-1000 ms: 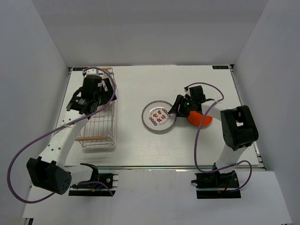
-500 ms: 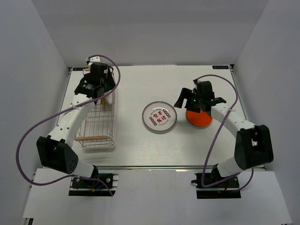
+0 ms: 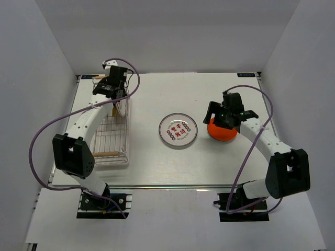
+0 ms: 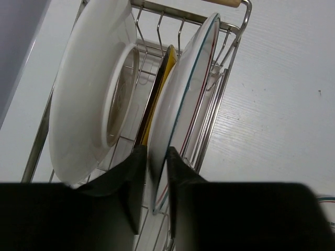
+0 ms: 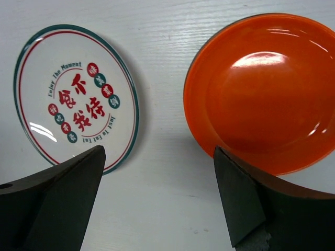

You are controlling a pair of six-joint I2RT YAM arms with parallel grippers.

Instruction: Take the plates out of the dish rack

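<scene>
Two plates lie flat on the table [image 3: 157, 162] in the top view: a printed white plate [image 3: 178, 129] and an orange plate [image 3: 224, 135] under the right gripper [image 3: 223, 120]. The left gripper [image 3: 112, 98] reaches into the dish rack [image 3: 107, 144]. On the left wrist, its narrowed fingers [image 4: 133, 188] bracket an upright teal-rimmed plate [image 4: 188, 94]; I cannot tell if they grip it. On the right wrist, the jaws gape empty.

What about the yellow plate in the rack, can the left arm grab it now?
Probably not yet. The yellow plate is squeezed between the big white plate and the ringed plate, only its edge showing, and the left gripper straddles the ringed plate's rim, so that one likely goes first.
</scene>
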